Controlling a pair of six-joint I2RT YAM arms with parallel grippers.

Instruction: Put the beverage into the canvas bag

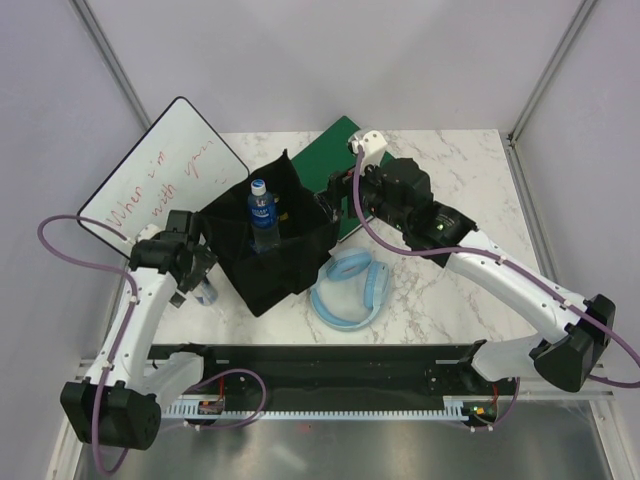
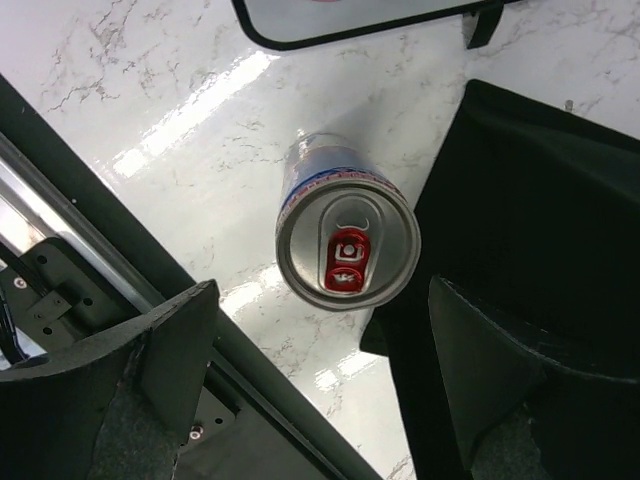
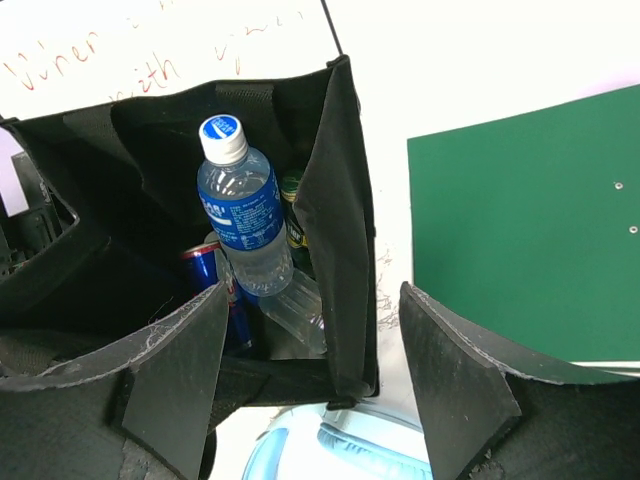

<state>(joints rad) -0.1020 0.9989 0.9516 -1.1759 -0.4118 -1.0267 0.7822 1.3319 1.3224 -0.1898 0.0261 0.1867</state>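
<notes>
The beverage is a silver and blue can [image 2: 347, 240] with a red tab. It stands upright on the marble table just left of the black canvas bag [image 1: 270, 262], and it also shows in the top view [image 1: 206, 292]. My left gripper [image 2: 320, 370] is open above the can, with one finger on each side and not touching it. The bag stands open and holds a blue-labelled water bottle [image 3: 240, 215], a blue can [image 3: 212, 285] and a dark item beside them. My right gripper [image 3: 315, 380] is open, straddling the bag's right wall [image 3: 340, 230].
A green binder [image 1: 345, 150] lies behind and to the right of the bag. Light blue headphones [image 1: 350, 290] lie at the bag's front right. A whiteboard [image 1: 165, 180] with red writing lies at the back left. The black base rail [image 2: 120, 250] runs close to the can.
</notes>
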